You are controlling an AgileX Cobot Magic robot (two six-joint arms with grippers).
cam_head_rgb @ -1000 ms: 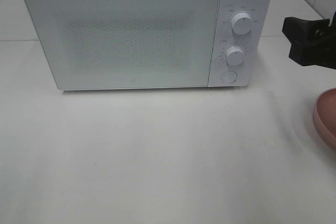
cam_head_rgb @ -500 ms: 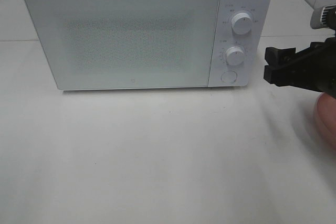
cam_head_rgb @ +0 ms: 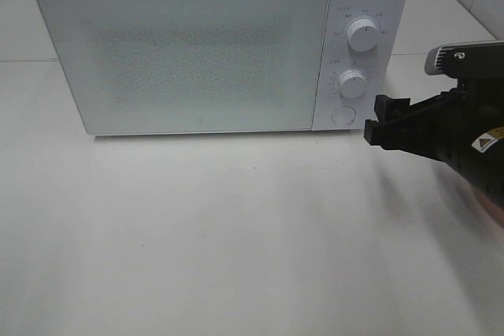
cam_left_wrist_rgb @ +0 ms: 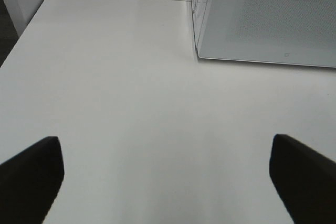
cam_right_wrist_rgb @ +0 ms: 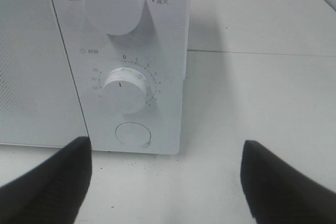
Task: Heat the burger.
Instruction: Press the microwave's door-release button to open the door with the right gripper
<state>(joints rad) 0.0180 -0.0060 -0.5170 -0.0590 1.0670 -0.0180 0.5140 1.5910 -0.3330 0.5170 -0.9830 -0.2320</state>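
My right pincer (cam_head_rgb: 381, 121) stands open, its two black fingers (cam_right_wrist_rgb: 47, 182) spread wide with nothing between them, and it hangs above the tabletop just off the near right corner of the boxy white microwave oven (cam_head_rgb: 197, 53), apart from it, tips turned left toward the control panel. From my right wrist I look straight between those fingers at the panel. Closest is the flat round white button (cam_right_wrist_rgb: 132, 134) at the bottom of the panel. Above it sits the lower white knob (cam_right_wrist_rgb: 124, 90), ringed with small numbers, its dark mark roughly upward. Above that is the upper white knob (cam_right_wrist_rgb: 113, 1), its red mark straight up. Left of the panel, the oven's wide door with its speckled grey window (cam_head_rgb: 189, 57) is shut flat against the body. My left pincer (cam_left_wrist_rgb: 165, 145) is also open, both dark fingers (cam_left_wrist_rgb: 31, 179) far apart and empty, hovering over a bare stretch of the smooth white table (cam_head_rgb: 236, 234). It sits to the left of the oven and nearer than it, with the oven's near left corner ahead and to the right. It does not show in the high view. The burger appears in none of my views, so I cannot tell where it is.
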